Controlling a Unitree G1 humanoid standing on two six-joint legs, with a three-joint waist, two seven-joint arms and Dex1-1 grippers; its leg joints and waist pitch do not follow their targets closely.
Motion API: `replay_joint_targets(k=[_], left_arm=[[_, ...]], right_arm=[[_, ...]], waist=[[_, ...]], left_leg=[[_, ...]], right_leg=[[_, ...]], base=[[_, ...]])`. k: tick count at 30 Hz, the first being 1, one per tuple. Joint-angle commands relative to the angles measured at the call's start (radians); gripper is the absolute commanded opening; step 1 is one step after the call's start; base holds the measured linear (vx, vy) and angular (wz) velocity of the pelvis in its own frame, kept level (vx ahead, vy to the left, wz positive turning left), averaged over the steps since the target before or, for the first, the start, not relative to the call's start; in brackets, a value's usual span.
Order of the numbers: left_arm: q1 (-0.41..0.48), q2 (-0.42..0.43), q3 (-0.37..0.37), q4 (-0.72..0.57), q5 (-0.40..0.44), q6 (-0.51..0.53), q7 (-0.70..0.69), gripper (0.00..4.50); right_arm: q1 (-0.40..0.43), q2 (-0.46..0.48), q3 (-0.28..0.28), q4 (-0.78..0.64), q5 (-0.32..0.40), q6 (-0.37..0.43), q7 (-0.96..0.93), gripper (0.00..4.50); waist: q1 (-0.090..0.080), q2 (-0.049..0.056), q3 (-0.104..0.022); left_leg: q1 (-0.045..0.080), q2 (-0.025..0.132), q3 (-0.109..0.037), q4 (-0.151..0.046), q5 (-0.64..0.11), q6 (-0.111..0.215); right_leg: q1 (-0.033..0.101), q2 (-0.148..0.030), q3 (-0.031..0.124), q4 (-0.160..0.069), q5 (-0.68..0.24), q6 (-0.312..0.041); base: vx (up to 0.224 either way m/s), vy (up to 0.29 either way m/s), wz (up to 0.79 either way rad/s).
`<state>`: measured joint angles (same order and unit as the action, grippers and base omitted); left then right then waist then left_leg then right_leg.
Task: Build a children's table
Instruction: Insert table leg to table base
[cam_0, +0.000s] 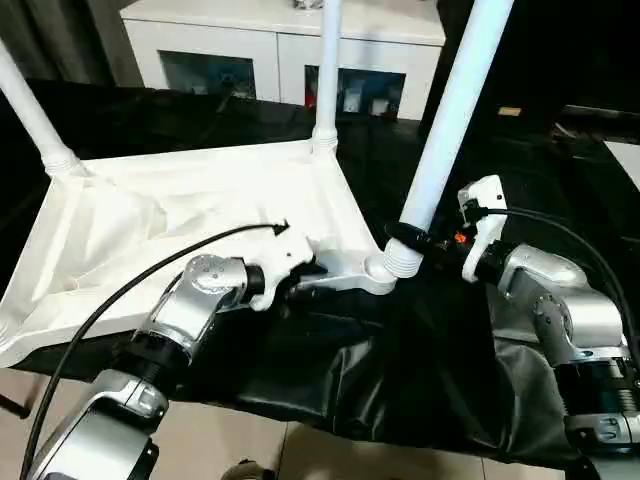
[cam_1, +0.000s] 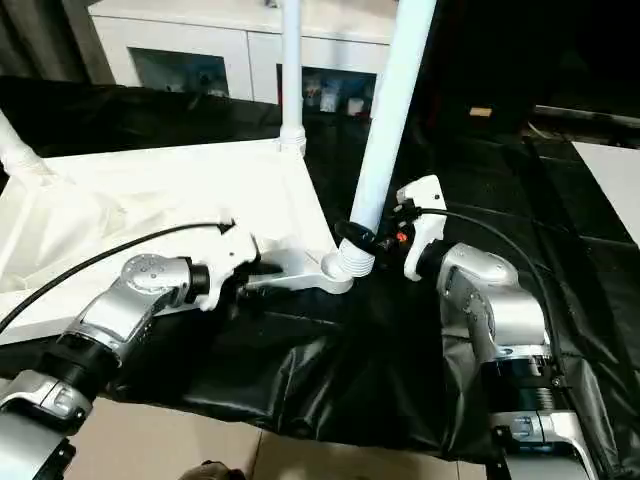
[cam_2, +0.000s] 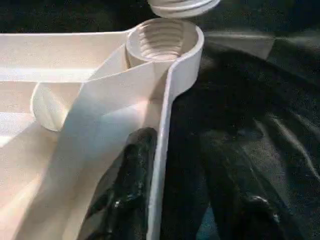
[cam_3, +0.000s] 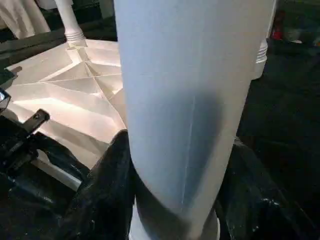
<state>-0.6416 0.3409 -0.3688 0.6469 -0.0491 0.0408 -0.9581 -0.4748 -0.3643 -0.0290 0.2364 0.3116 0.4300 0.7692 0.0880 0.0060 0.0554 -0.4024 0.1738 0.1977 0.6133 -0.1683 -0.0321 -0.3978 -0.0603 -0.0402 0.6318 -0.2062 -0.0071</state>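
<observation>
The white tabletop (cam_0: 170, 215) lies upside down on the black-draped table, ribs up. Two white legs stand in its far corners, one on the left (cam_0: 30, 110) and one on the right (cam_0: 327, 70). My right gripper (cam_0: 428, 240) is shut on a third leg (cam_0: 455, 110) just above its threaded end (cam_2: 182, 6). That leg tilts, its end hovering right over the near right corner socket (cam_2: 162, 37). My left gripper (cam_0: 300, 282) is open and straddles the tabletop's near rim (cam_2: 162, 150) close to that socket. One finger (cam_2: 125, 190) rests inside against the rim; the other finger (cam_2: 245, 210) stands slightly off it outside.
A white glass-door cabinet (cam_0: 280, 50) stands behind the work table. The black cloth (cam_0: 400, 380) hangs in folds over the table's front edge, with tiled floor (cam_0: 300, 455) below. A black cable (cam_0: 130, 285) arcs over my left forearm.
</observation>
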Motion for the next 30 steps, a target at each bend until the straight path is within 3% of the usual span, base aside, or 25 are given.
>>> replay_joint_targets(k=[1, 17, 21, 24, 26, 27, 30], left_arm=[[-0.024, -0.001, -0.007, 0.032, 0.025, -0.025, -0.005, 1.48], [-0.111, 0.003, -0.042, 0.201, 0.108, -0.092, -0.107, 0.07], [-0.117, 0.004, -0.041, 0.209, 0.106, -0.087, -0.137, 0.0], [-0.093, 0.013, -0.04, 0.168, 0.09, -0.066, -0.187, 0.0], [-0.048, 0.026, -0.036, 0.08, 0.068, -0.03, -0.206, 0.0], [-0.014, 0.039, -0.038, 0.013, 0.057, -0.004, -0.22, 0.0], [0.025, 0.056, -0.042, -0.065, 0.051, 0.026, -0.223, 0.0]], right_arm=[[-0.029, -0.007, 0.003, -0.018, 0.001, -0.013, -0.003, 1.85], [-0.048, -0.015, 0.022, -0.005, -0.008, -0.023, 0.027, 1.85], [-0.046, -0.015, 0.026, -0.009, -0.006, -0.021, 0.033, 1.85], [-0.033, -0.026, 0.038, -0.027, 0.002, 0.001, 0.062, 1.85], [-0.015, -0.039, 0.048, -0.056, 0.016, 0.039, 0.087, 1.85], [0.0, -0.049, 0.057, -0.08, 0.024, 0.06, 0.1, 1.85], [0.018, -0.058, 0.068, -0.1, 0.025, 0.076, 0.111, 1.85]], waist=[[-0.001, 0.004, -0.075], [0.002, 0.0, -0.074], [0.003, 0.0, -0.077], [0.004, 0.003, -0.076], [0.005, 0.003, -0.075], [0.007, 0.009, -0.074], [0.003, 0.007, -0.072]], left_leg=[[0.036, 0.059, -0.031, -0.073, -0.19, 0.009], [0.036, 0.06, -0.031, -0.073, -0.181, 0.018], [0.034, 0.06, -0.03, -0.071, -0.152, 0.033], [0.035, 0.062, -0.03, -0.071, -0.164, 0.037], [0.035, 0.064, -0.03, -0.072, -0.166, 0.035], [0.035, 0.068, -0.032, -0.074, -0.171, 0.034], [0.038, 0.068, -0.032, -0.077, -0.196, 0.025]], right_leg=[[0.046, -0.086, 0.044, -0.071, -0.041, -0.236], [0.047, -0.092, 0.044, -0.07, -0.046, -0.251], [0.049, -0.091, 0.043, -0.063, 0.01, -0.263], [0.048, -0.091, 0.042, -0.065, 0.004, -0.269], [0.049, -0.091, 0.042, -0.063, 0.006, -0.273], [0.049, -0.092, 0.042, -0.062, 0.006, -0.274], [0.045, -0.09, 0.042, -0.065, -0.033, -0.268]], base=[[0.0, 0.0, 0.0], [0.0, 0.0, 0.0], [0.0, 0.0, 0.0], [0.0, 0.0, 0.0], [0.0, 0.0, 0.0], [0.0, 0.0, 0.0], [0.0, 0.0, 0.0]])
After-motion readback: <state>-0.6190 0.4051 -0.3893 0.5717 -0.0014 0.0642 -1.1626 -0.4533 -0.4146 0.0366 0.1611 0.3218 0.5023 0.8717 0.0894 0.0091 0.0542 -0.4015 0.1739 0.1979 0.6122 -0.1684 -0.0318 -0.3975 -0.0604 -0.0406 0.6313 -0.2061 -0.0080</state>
